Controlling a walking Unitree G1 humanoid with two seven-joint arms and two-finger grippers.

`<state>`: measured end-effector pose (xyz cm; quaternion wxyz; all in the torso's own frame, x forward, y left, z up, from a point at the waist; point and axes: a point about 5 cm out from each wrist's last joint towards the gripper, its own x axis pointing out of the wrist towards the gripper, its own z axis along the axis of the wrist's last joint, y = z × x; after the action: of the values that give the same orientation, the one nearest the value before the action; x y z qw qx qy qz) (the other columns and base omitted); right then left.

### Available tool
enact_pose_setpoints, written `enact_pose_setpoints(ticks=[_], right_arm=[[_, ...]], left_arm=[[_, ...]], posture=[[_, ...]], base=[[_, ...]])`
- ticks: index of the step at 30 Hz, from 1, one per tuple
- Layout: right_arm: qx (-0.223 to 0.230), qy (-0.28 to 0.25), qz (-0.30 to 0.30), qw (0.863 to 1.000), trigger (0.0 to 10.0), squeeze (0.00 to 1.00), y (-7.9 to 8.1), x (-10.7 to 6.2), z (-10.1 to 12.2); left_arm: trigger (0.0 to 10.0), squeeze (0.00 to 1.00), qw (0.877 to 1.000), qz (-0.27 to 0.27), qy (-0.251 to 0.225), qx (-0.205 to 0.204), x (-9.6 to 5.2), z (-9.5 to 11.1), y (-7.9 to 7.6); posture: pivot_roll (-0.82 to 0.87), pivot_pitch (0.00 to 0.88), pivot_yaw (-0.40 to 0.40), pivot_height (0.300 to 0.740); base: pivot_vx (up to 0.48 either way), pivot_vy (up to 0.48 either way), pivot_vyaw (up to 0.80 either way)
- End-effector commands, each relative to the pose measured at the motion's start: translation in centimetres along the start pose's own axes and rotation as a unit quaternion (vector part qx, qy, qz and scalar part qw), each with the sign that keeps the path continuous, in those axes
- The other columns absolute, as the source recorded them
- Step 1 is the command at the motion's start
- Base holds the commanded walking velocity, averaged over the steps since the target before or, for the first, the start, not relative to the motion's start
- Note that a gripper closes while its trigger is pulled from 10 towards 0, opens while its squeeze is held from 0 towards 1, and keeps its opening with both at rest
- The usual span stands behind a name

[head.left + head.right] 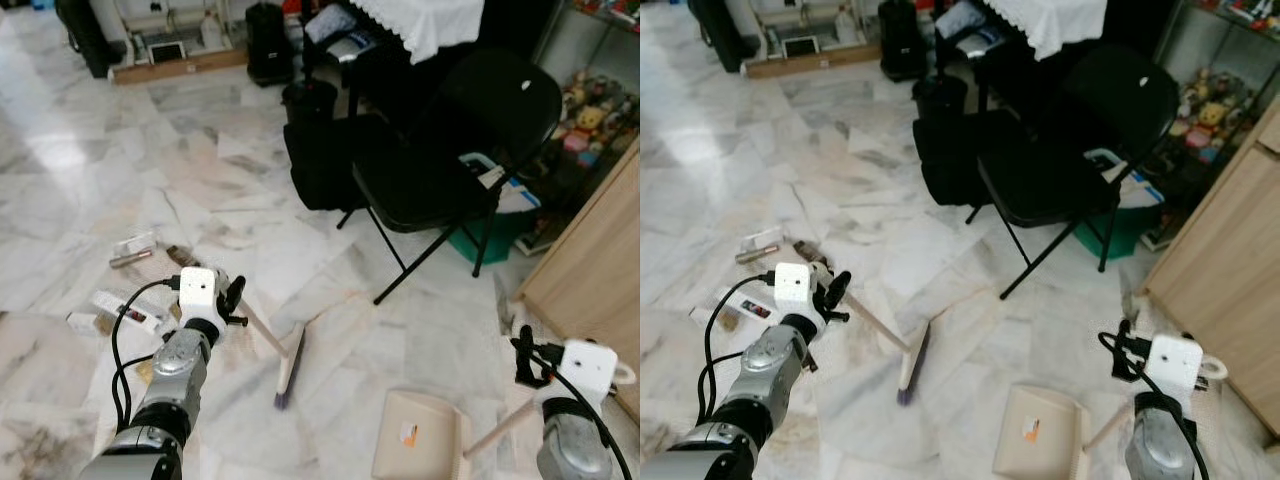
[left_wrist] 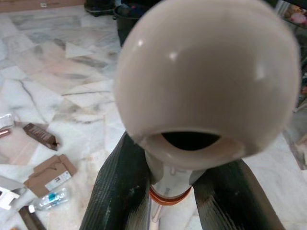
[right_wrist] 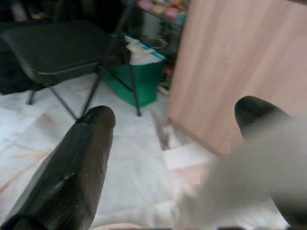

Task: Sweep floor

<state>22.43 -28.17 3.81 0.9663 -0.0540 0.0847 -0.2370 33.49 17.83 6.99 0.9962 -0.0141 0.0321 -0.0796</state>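
Note:
A broom lies low over the marble floor, its brush head on the tiles and its wooden handle running up to my left gripper, which is shut on it. In the left wrist view the handle's rounded pale end sits between the two black fingers. A beige dustpan rests on the floor at the lower right. Its stick handle rises to my right gripper, which holds it. Several wrappers and packets lie scattered left of the broom.
A black folding chair stands ahead on the right, a black bag beside it and a green bin behind. A wooden cabinet borders the right. Open marble floor stretches to the left and far left.

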Motion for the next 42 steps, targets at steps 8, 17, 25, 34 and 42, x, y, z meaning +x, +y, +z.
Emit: enact_pose_setpoints(ticks=[8,17,25,34,42], right_arm=[[-0.006,0.021,-0.045,0.999,10.0,0.0,-1.35,-0.88,-0.63],[0.001,0.011,-0.015,1.0,10.0,0.0,-0.98,-0.84,-0.3],[0.0,0.018,-0.017,1.0,8.2,0.0,-1.25,-0.59,-0.54],[0.006,0.016,-0.012,1.0,0.0,0.0,-1.24,-0.45,-0.44],[0.009,0.015,-0.008,1.0,0.0,0.0,-1.08,-0.35,-0.41]], left_arm=[[10.0,0.0,1.0,-0.006,-0.01,0.008,0.14,0.48,0.03],[10.0,0.0,1.0,-0.007,-0.011,0.009,0.16,0.55,0.09],[10.0,0.0,1.0,-0.005,-0.009,0.01,0.13,0.54,0.2],[10.0,0.0,1.0,-0.006,-0.009,0.011,0.11,0.54,0.27],[10.0,0.0,1.0,-0.004,-0.008,0.012,0.09,0.53,0.33]], posture=[[-0.01,0.089,0.039,0.74],[-0.01,0.102,0.043,0.74],[0.0,0.111,0.045,0.74],[0.0,0.115,0.047,0.74],[0.0,0.119,0.047,0.74]], base=[[0.0,0.0,0.0],[0.0,0.0,0.0],[0.0,0.0,0.0],[0.0,0.0,0.0],[0.0,0.0,0.0]])
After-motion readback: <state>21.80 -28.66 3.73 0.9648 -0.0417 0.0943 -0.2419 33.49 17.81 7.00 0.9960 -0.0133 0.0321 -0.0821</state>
